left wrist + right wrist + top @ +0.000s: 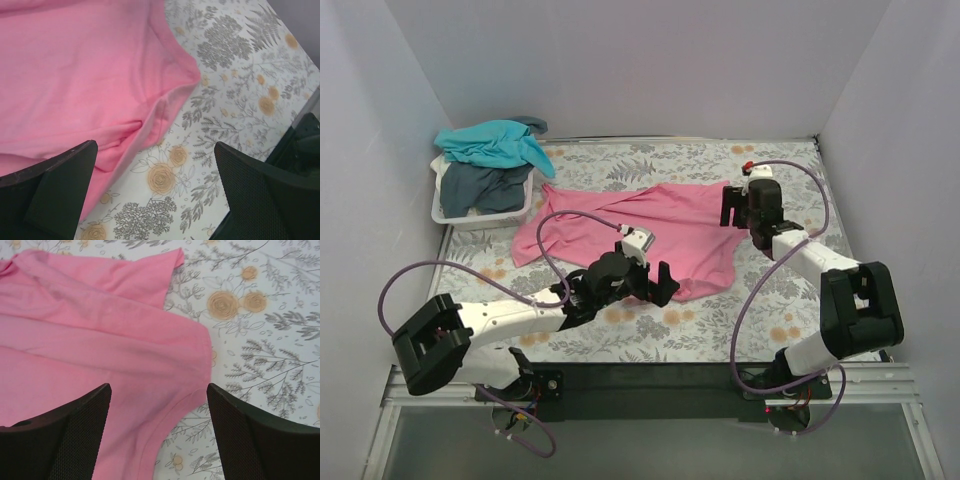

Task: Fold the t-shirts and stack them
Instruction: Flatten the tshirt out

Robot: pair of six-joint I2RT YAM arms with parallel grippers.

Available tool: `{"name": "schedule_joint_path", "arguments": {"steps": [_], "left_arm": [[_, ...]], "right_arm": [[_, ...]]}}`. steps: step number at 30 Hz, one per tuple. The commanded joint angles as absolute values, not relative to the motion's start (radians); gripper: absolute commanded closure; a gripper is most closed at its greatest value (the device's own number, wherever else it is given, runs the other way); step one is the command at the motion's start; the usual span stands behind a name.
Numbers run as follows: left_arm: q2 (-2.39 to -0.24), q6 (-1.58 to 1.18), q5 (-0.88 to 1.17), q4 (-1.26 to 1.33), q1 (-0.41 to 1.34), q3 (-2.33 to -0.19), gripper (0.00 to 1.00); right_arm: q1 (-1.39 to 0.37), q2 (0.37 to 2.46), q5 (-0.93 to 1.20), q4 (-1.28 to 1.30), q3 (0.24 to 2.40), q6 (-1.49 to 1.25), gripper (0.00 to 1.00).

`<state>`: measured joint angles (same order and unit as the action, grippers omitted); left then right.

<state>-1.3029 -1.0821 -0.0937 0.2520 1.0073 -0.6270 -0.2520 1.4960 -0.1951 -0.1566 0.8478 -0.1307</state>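
- Cloth is the matter near the arms: the left gripper is held over the near edge of the pink t-shirt, its fingers spread wide with nothing clasped between them.
- From the left wrist, a hemmed edge of the pink t-shirt is seen below the left gripper, with a small doubled-over tuck beside it; the flowered table cover is bare to the right.
- The pink t-shirt is laid out loosely across the middle of the table cover, creased and not yet folded.
- It is judged light, limp and easily bunched; no shape would be kept when lifted, so a pinch at one point would let the rest drag.
- A hold is best taken on a hem or corner, where the cloth is doubled and less likely to slip.
- Further off, the right gripper is poised at the shirt's right edge, only part open and likewise empty; the rounded corner is seen under the right gripper in its wrist view.
- Farthest, at the left, the teal t-shirt and the grey-blue t-shirt are heaped in the white basket.
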Motion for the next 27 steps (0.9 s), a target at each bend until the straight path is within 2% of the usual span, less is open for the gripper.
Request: {"name": "schedule_joint_path", "arguments": {"steps": [1,7,9,19,25,27], "left_arm": [[-1.299,-1.085,-0.271,0.183,0.993,-0.617,0.04],[-1.296,-1.146,-0.374,0.11,0.994,-0.588,0.05],[-1.275,-1.158,-0.38,0.104,0.979,-0.569,0.08],[-1.21,-1.249,-0.368,0.107,0.937,-0.466,0.16],[-1.245,-1.259,-0.269,0.19,0.873,-0.419,0.4],[-1.255,-1.264,-0.256,0.212,0.868,-0.416,0.57]], "right_arm": [[-0.284,1.441,-0.112,-0.173,0.807,-0.146,0.3],[-0.424,1.31,-0.072,-0.176,0.672,-0.172,0.3],[-0.474,1.263,-0.071,-0.176,0.632,-0.193,0.3],[-0.512,1.123,-0.057,-0.175,0.577,-0.216,0.3],[-0.52,1.127,-0.057,-0.176,0.577,-0.213,0.3],[-0.522,1.127,-0.06,-0.175,0.575,-0.213,0.3]]}}
